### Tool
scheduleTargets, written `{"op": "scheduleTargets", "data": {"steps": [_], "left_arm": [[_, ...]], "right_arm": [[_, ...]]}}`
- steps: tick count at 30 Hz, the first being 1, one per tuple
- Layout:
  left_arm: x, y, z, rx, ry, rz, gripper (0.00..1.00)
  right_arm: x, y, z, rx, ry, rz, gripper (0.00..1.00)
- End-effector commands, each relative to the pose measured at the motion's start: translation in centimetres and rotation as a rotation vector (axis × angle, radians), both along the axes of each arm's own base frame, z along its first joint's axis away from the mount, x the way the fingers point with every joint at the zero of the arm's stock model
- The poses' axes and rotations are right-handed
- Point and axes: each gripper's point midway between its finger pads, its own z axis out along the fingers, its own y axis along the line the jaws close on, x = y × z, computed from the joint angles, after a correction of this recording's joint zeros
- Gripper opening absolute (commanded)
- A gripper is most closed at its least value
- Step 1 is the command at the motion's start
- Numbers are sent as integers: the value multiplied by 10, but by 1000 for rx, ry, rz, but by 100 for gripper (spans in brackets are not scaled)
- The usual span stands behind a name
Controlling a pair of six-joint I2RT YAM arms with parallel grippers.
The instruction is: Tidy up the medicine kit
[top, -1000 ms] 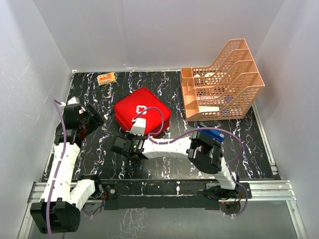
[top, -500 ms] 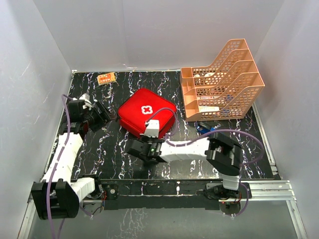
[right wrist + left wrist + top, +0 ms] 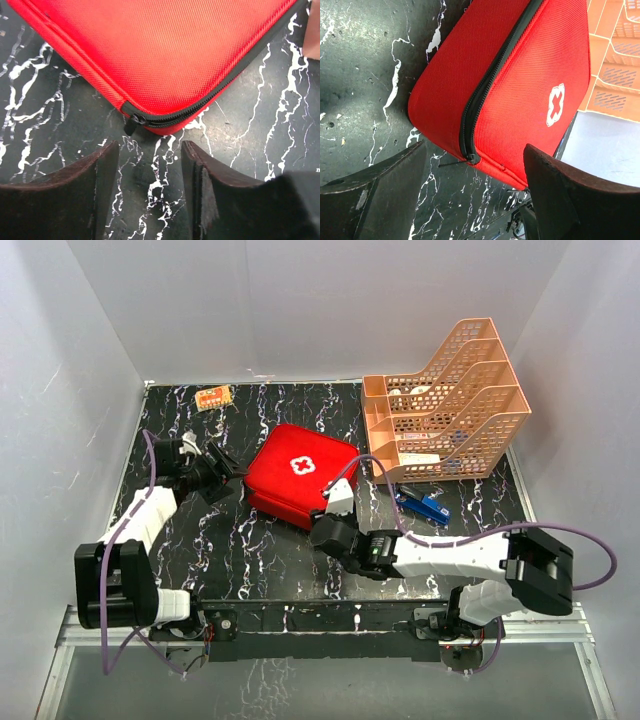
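Top external: kit [image 3: 300, 475] zipped, mid-frame
Left claw [image 3: 475, 152]: apart, kit corner between tips
Right claw [image 3: 150, 150]: apart, zip pull [image 3: 131, 124] just above

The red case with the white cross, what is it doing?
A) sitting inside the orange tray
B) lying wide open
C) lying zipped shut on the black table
C: the red case lies on the black table with its lid down and its zipper closed, beside the orange tray, not in it.
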Motion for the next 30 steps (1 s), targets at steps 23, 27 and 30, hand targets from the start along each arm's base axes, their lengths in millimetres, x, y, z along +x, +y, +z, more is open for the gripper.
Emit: {"op": "scheduleTargets", "data": {"steps": [23,27,30], "left_arm": [[12,-13,-15,-87,75,-51,82],[11,-13,-16,-86,75,-50,82],[10,-13,-16,-86,74,-49,82]], "right_arm": [[22,7,11,-28,64,-401,29],[21,5,6,-56,73,-408,25],[20,3,-3,-105,81,-417,24]]}}
